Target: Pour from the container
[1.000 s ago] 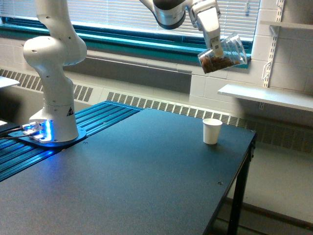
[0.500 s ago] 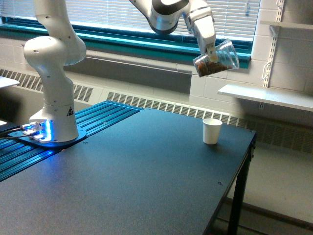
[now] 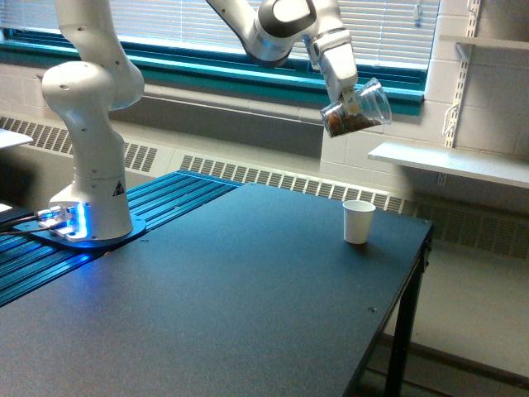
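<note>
The clear plastic cup (image 3: 357, 109) hangs high above the table, tilted on its side with its mouth toward the exterior view's right and slightly up. Brown granular bits lie against its lower wall near the base. My gripper (image 3: 347, 99) is shut on the cup, coming down from the arm at the top of the view. A small white paper cup (image 3: 358, 222) stands upright on the dark table, almost straight below the held cup and well apart from it.
The dark table (image 3: 231, 298) ends at its right edge by a black leg (image 3: 402, 339). The arm's white base (image 3: 91, 190) stands at the left on a blue-lit ribbed plate. A white wall shelf (image 3: 450, 161) and windowsill sit behind.
The gripper and the clear cup have drifted toward the exterior view's left and slightly down, with the cup staying tilted. The paper cup has not moved.
</note>
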Available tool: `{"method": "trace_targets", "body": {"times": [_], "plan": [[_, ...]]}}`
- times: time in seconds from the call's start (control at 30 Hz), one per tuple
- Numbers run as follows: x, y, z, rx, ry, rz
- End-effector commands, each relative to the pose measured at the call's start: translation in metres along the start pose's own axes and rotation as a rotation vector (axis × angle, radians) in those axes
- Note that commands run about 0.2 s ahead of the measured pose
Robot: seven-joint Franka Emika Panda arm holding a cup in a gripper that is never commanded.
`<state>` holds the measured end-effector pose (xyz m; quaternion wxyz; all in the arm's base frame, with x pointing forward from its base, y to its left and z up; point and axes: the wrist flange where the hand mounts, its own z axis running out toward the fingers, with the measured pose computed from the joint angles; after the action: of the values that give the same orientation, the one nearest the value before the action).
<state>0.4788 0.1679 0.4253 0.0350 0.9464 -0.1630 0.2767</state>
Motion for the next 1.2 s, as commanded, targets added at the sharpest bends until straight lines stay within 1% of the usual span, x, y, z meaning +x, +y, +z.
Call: {"method": "trace_targets", "body": {"times": [0.03, 0.53, 0.63, 0.87, 1.2], "plan": [[-0.018, -0.014, -0.002, 0.020, -0.007, 0.015], [-0.067, -0.032, 0.018, 0.008, -0.081, -0.057], [-0.073, -0.034, 0.023, 0.003, -0.091, -0.068], [-0.083, -0.041, 0.031, 0.013, -0.116, -0.084], [-0.099, -0.049, 0.046, 0.016, -0.164, -0.112]]}}
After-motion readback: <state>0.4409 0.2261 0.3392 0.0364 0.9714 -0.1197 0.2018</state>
